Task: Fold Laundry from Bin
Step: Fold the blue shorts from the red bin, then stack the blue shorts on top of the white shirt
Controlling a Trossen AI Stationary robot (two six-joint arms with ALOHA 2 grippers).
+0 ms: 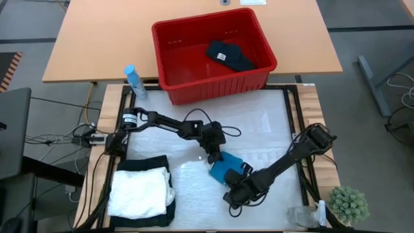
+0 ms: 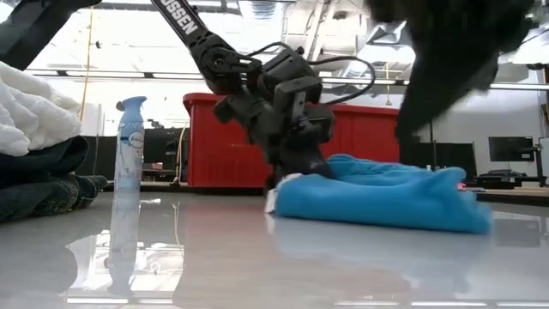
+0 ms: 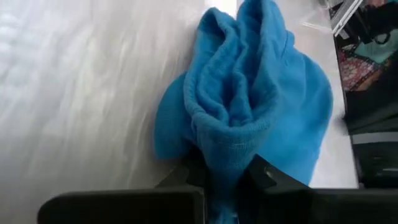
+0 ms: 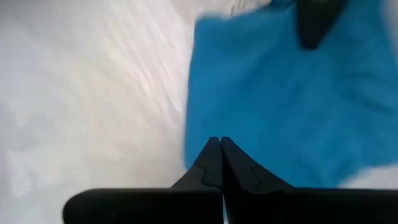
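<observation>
Right now the left end effector is clamped on a bunched edge of the small blue cloth, which lies on the worktop near its middle, in front of the red bin. The left wrist view shows the fabric gathered into a ridge between the two dark fingers. The right end effector has its fingers pressed together with nothing between them, its tips hovering just above the near edge of the same cloth; they do not pin it down.

One black garment is left in the bin. At the worktop's front left sits a pile with a white crinkled piece on top of dark cloth. A spray bottle stands by the bin's left corner.

The step in hand looks like making a fold in the blue cloth. To do it well, the left arm should lift only a little, carry the pinched edge straight across to the opposite side, and keep the fabric taut so it lands flat. The right arm would best hold the far side steady, or the cloth may drag along the slick surface
</observation>
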